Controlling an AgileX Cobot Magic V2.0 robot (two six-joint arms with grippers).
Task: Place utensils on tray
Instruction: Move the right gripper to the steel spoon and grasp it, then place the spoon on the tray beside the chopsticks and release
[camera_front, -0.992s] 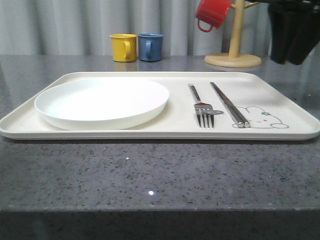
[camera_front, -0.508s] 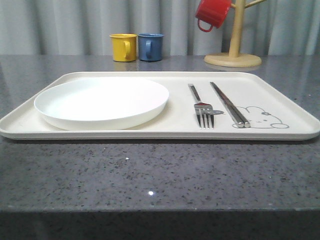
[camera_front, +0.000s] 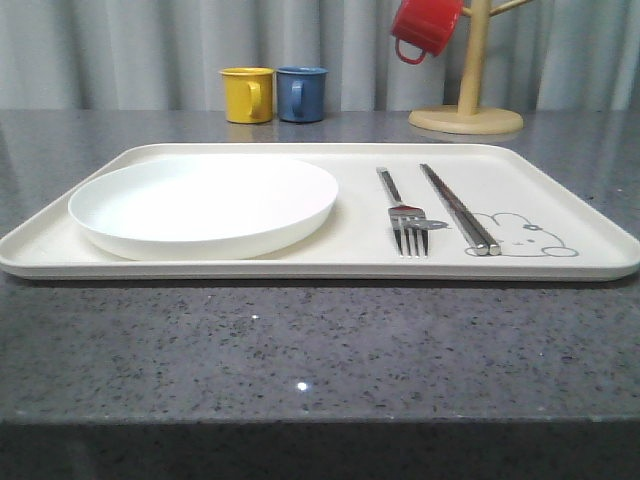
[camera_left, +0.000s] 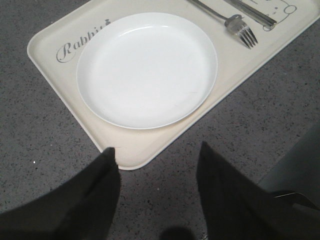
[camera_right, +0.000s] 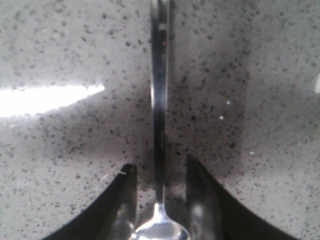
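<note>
fork (camera_front: 404, 216) and chopsticks (camera_front: 458, 208) lie on tray (camera_front: 560, 190) right of centre; spoon (camera_right: 159, 150) on the tabletop (camera_right: 75, 150) between open right gripper (camera_right: 159, 195) jaws; left gripper (camera_left: 157, 170) open, empty.

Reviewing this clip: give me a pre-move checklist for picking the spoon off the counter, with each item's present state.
1. Spoon lies between the right gripper fingers: ok.
2. Right gripper shut on spoon: not ok, fingers stand apart on either side.
3. Fork and chopsticks on tray: ok.
4. Free spot on tray for the spoon: ok, bare patch beside the chopsticks looks wide enough.
5. Left gripper empty and open, hovering at the tray's corner: ok.
</note>
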